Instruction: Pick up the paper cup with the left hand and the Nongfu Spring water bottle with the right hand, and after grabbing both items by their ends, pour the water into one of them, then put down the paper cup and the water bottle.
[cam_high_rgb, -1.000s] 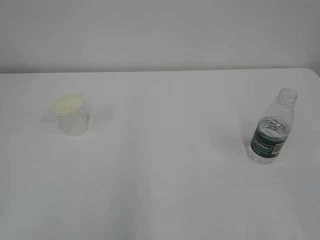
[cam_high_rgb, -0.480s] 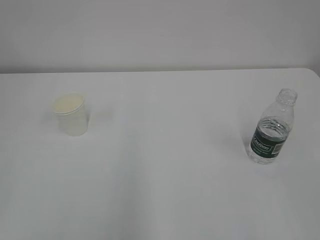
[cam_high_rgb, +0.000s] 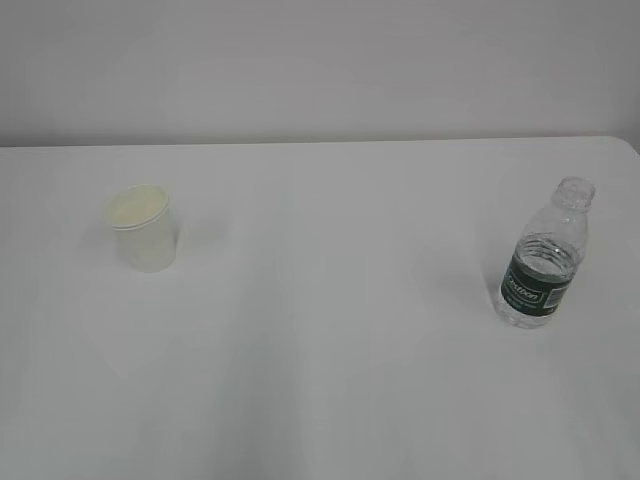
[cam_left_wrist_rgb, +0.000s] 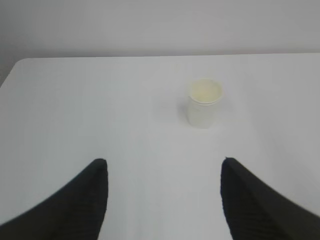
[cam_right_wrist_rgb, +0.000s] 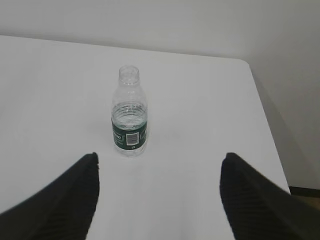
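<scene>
The white paper cup (cam_high_rgb: 143, 228) stands upright on the left of the white table (cam_high_rgb: 330, 330), its cream inside showing. The uncapped Nongfu Spring water bottle (cam_high_rgb: 544, 255) stands upright on the right, clear water up to its green label. Neither arm shows in the exterior view. In the left wrist view my left gripper (cam_left_wrist_rgb: 164, 162) is open and empty, with the paper cup (cam_left_wrist_rgb: 204, 103) well ahead of it and slightly right. In the right wrist view my right gripper (cam_right_wrist_rgb: 159, 157) is open and empty, and the water bottle (cam_right_wrist_rgb: 129, 113) stands ahead, slightly left of centre.
The table's rounded right corner (cam_right_wrist_rgb: 244, 62) and right edge (cam_right_wrist_rgb: 272, 135) lie close beyond the bottle, with a drop to the floor. A pale wall (cam_high_rgb: 320, 70) runs behind the table's back edge.
</scene>
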